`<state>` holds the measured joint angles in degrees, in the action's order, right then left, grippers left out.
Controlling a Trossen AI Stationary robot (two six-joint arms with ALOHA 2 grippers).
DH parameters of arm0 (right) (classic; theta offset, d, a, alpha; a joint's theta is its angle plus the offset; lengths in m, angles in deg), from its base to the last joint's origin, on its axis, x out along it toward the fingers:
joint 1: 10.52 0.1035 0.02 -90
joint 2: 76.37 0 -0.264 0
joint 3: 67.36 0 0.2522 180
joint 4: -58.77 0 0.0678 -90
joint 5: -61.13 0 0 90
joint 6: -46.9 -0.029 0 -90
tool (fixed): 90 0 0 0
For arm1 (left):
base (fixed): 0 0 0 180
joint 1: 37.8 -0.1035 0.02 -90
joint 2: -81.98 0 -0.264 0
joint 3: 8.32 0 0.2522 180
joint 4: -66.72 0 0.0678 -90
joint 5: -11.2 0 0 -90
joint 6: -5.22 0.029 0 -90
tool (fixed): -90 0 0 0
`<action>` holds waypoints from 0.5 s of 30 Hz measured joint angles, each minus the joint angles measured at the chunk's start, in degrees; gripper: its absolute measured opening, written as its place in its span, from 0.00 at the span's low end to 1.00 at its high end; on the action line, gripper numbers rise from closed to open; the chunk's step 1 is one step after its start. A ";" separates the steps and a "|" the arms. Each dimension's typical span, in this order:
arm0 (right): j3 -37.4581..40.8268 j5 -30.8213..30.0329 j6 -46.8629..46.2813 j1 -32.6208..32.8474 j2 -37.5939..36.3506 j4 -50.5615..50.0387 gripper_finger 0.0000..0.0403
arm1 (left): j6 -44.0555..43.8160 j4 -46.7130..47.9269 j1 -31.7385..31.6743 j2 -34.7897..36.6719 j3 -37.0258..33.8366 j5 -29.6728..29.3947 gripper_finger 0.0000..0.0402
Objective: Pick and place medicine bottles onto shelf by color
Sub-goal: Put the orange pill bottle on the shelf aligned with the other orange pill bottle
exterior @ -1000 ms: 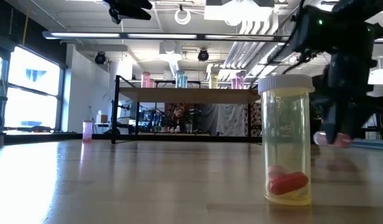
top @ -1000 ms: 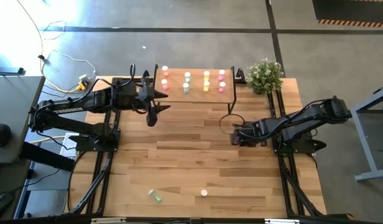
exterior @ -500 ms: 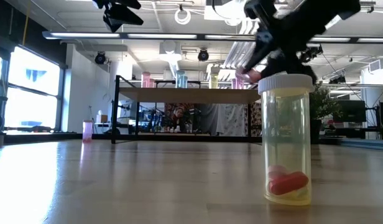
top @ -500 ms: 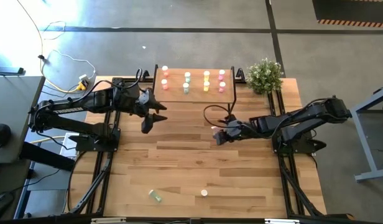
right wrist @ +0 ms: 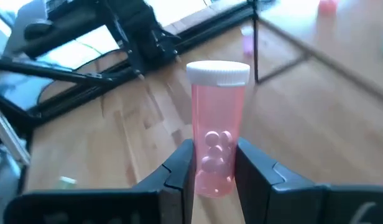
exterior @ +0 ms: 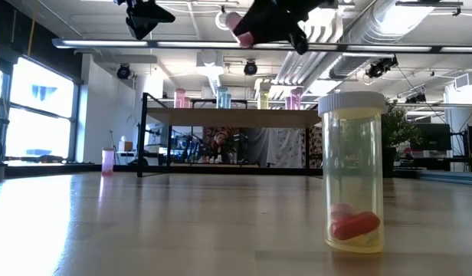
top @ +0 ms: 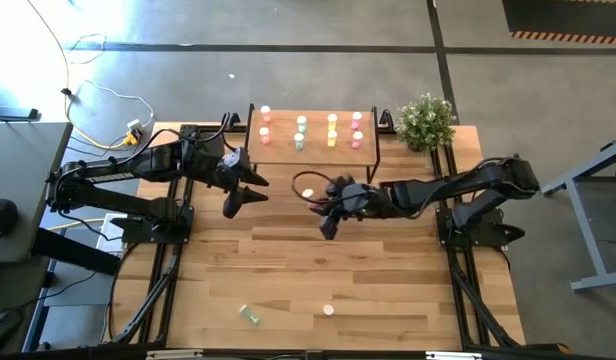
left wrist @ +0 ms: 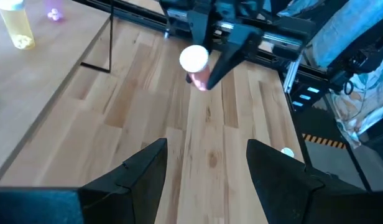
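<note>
Right gripper pinching a pink bottle low on its body, cap clear of the fingers, probably so the base can meet the shelf upright. Carried high above mid-table, near the shelf front, moving left, away from the pink column at the right end. Left gripper spread and empty, hovering off the shelf's left corner. Translucent plastic cylinder, white ribbed cap, round pills inside. Pale wooden shelf top on thin black legs. Yellow bottle standing on the table's near edge; green bottle lying flat nearby.
</note>
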<state>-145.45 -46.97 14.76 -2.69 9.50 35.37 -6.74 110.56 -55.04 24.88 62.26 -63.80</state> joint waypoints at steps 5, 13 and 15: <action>-6.00 0.03 12.83 -1.87 4.16 0.29 0.18 | -0.90 -0.14 0.00 0.00 0.00 1.15 0.53; -12.45 1.97 22.23 -4.10 8.87 4.07 0.18 | 1.80 -1.65 0.00 0.00 0.00 0.33 0.53; -13.44 2.25 23.49 -4.10 9.18 5.24 0.18 | 2.55 -1.70 0.00 0.00 0.00 0.19 0.53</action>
<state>-158.89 -44.72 38.25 -6.79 18.68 40.61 -4.18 108.86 -55.04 24.88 62.26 -63.61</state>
